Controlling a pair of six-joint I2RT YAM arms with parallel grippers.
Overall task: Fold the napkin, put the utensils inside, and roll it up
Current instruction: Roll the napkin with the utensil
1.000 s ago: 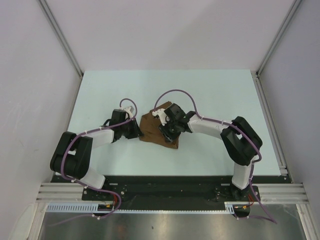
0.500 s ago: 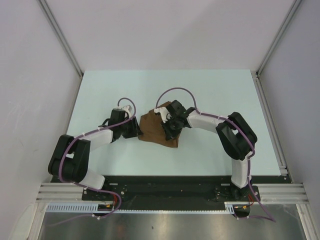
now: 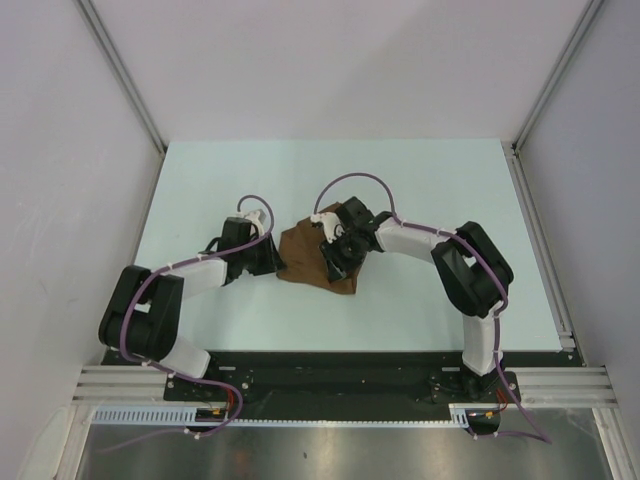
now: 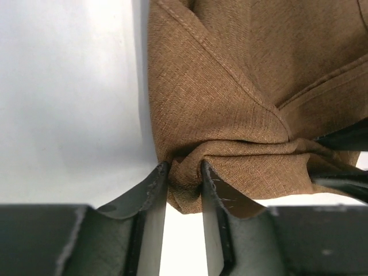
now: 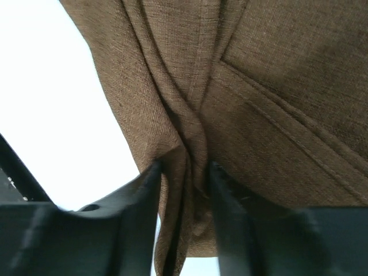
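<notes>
The brown napkin lies bunched in the middle of the table between the two arms. My left gripper is at its left edge. In the left wrist view a gathered lump of the napkin sits pinched between the two fingers of that gripper. My right gripper is over the cloth's right half. In the right wrist view it is partly open around several upright folds of the napkin. The utensils are hidden.
The pale table has white walls on three sides. A metal rail runs along its right edge. The arm bases and a black bar stand at the near edge. Purple cables loop above both wrists.
The right wrist has shifted slightly toward the far right over the cloth, and its elbow has drawn inward. The left arm has barely moved. The napkin stays bunched between them.
</notes>
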